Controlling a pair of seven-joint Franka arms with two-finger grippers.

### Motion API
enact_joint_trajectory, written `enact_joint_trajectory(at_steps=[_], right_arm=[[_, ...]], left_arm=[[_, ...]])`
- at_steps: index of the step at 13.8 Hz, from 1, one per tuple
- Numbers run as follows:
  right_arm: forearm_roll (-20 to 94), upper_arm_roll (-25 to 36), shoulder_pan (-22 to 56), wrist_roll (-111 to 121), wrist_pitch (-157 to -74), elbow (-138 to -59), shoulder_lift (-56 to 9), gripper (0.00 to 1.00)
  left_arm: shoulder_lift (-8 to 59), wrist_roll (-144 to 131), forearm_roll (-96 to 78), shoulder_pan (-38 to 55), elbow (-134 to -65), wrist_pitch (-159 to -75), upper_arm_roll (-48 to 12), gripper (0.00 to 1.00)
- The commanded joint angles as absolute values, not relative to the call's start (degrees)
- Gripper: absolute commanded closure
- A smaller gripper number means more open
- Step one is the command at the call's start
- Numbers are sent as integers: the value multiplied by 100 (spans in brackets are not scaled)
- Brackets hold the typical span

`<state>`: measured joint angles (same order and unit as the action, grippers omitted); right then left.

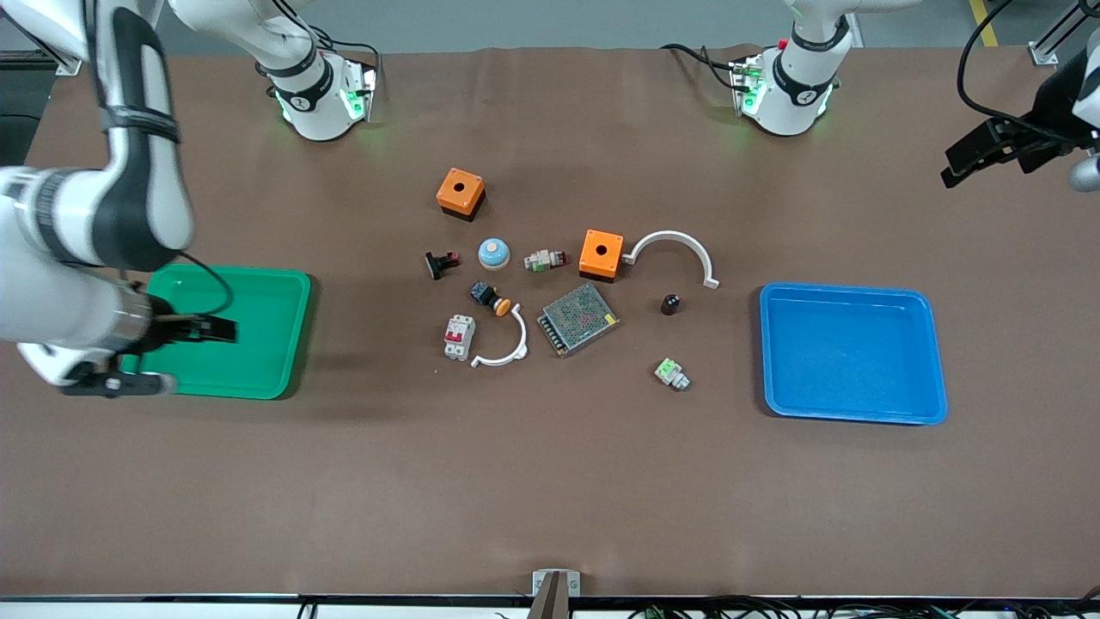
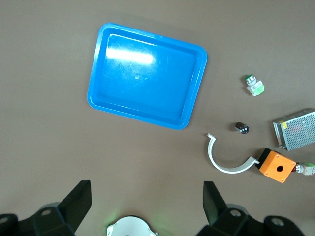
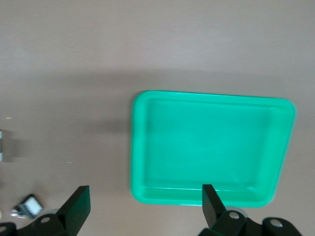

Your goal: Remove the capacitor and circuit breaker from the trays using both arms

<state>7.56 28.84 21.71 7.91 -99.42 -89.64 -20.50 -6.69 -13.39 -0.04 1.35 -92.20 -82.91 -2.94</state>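
Observation:
The capacitor (image 1: 670, 303), a tiny black cylinder, stands on the table between the blue tray (image 1: 851, 413) and the mesh power supply; it also shows in the left wrist view (image 2: 241, 128). The breaker (image 1: 459, 336), a white block with red levers, lies beside a small white arc, toward the green tray (image 1: 266, 292). My left gripper (image 1: 948, 168) is open and empty, high over the table at the left arm's end; it shows in its wrist view (image 2: 147, 206). My right gripper (image 1: 204, 356) is open and empty over the green tray's edge, as its wrist view (image 3: 145, 209) shows.
Between the trays lie two orange boxes (image 1: 461, 193) (image 1: 601, 254), a mesh power supply (image 1: 578, 318), two white arcs (image 1: 675, 251) (image 1: 507, 344), a blue dome (image 1: 494, 253), a black and red clip (image 1: 442, 263), an orange-capped push-button (image 1: 491, 298) and a green-faced white part (image 1: 671, 373). Both trays are empty.

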Motion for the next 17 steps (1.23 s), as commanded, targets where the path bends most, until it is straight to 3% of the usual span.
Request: enact_joint_trajectory(at_steps=[1, 6, 17], right_arm=[[747, 3286, 2206, 1116, -9661, -8948, -1898, 0], [686, 3305, 2118, 1099, -9264, -8113, -1977, 0], [756, 3305, 2127, 1072, -8613, -8068, -1855, 0]], left_arm=[[-923, -1248, -79, 123, -9571, -8499, -500, 0], [-897, -1065, -9, 123, -9501, -8499, -501, 0], [-940, -800, 9, -70, -9457, -8455, -475, 0]])
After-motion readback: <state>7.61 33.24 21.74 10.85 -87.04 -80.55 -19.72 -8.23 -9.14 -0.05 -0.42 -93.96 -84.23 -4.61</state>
